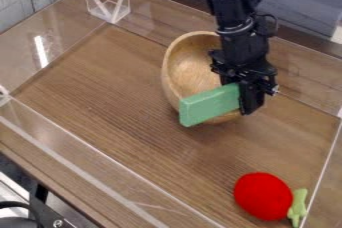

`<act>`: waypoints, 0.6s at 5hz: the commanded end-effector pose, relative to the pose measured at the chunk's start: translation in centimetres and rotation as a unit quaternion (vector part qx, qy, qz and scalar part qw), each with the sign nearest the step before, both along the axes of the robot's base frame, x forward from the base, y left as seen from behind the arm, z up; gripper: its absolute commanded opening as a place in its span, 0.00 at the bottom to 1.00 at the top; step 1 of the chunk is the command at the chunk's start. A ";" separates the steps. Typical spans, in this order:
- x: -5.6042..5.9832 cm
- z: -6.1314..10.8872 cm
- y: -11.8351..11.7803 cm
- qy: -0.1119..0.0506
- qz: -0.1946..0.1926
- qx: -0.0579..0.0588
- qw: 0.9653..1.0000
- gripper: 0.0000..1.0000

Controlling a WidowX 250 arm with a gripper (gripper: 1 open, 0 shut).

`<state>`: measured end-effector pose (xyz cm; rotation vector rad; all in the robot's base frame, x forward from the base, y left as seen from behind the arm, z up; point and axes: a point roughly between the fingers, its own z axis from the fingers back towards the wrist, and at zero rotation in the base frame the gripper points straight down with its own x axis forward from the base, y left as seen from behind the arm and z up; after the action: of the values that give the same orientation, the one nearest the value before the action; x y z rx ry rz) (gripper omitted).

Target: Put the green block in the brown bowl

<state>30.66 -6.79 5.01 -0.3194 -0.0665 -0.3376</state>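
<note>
The green block (211, 105) is pinched at its right end between the narrowed jaws of the gripper (249, 94), and it is carried tilted, low end toward the table. It is seen against the near outer wall of the brown bowl (194, 64), not inside it. The bowl is tipped, rim raised.

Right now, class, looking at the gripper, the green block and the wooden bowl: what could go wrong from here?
1. The brown bowl sits tipped up on its side against the gripper; it may roll or drop back hard.
2. The green block hangs outside the bowl's front wall, so letting go now would probably land it on the wooden table.
</note>
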 end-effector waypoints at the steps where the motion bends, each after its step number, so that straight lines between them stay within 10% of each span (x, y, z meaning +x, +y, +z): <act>1: -0.1 1.1 0.3 -0.012 0.010 -0.008 1.000 1.00; 2: -0.5 1.2 0.5 -0.006 0.018 -0.010 1.000 1.00; 3: -0.8 1.2 -0.2 -0.002 0.030 -0.010 0.999 0.00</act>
<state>29.15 -7.00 4.24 -0.3413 -0.0160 -0.2683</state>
